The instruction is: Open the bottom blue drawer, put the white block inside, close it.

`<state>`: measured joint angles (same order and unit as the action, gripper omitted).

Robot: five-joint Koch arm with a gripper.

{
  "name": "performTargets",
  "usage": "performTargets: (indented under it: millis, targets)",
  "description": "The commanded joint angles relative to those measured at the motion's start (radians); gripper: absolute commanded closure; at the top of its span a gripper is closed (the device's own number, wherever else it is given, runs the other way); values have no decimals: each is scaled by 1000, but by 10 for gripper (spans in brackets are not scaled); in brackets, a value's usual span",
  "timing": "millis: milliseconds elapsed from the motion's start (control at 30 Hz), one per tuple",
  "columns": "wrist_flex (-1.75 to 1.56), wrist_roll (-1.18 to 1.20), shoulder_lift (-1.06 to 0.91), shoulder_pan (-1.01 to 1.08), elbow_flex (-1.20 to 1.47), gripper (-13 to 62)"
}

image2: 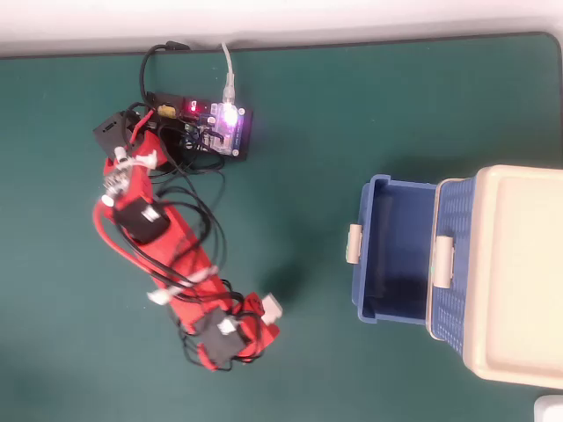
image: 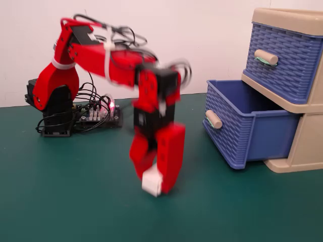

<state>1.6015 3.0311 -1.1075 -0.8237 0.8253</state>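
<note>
red gripper (image: pixel 153 182) hangs from the arm with its two thick jaws pointing down, pinching the white block (image: pixel 152 183) between their tips. motion blur softens the fixed view, so the block's studs and the way they face cannot be read; it shows only as a small pale lump at the jaw tips, raised off the green table (image: pixel 60 201). in the overhead view the block (image2: pixel 272 307) peeks out as a white corner on the drawer side of the gripper (image2: pixel 260 318), its long axis too hidden to tell.

taking the beige cabinet (image: pixel 298 151) as landmark: the gripper and block sit well apart from it, out over bare green mat, with open table between them and the drawer front. the bottom blue drawer (image: pixel 242 131) is pulled out of the cabinet toward the arm, its long axis running away from the cabinet face, its open top up and its inside showing bare blue floor. its beige handle (image: pixel 214 119) faces the arm. the upper blue drawer (image: pixel 285 60) sits pushed in above it. in the overhead view the open drawer (image2: pixel 393 251) juts from the cabinet (image2: pixel 519 272) toward the left, and the gripper lies lower-left of its front rim. behind the arm, far from the cabinet, a lit control board (image2: pixel 211 123) sits near the table's far edge with cables trailing.
</note>
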Motion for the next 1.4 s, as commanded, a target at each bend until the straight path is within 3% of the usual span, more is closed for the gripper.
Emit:
performTargets:
  millis: [0, 133, 300, 567, 600, 733, 833, 1033, 1167, 1367]
  targets:
    - [34, -6, -190, -21, -118, 575]
    - [12, 8, -295, -233, -298, 572]
    - [-158, 44, -153, -474, -463, 570]
    - [-233, 44, -37, -583, -523, 569]
    - [-233, 48, -37, -583, -518, 553]
    - [-255, 83, 15, -620, -535, 249]
    - [-256, 137, 20, -618, -545, 166]
    - [-210, 138, -26, -618, -543, 154]
    - [54, 100, -161, -614, -528, 155]
    - [379, -319, -193, -598, -457, 157]
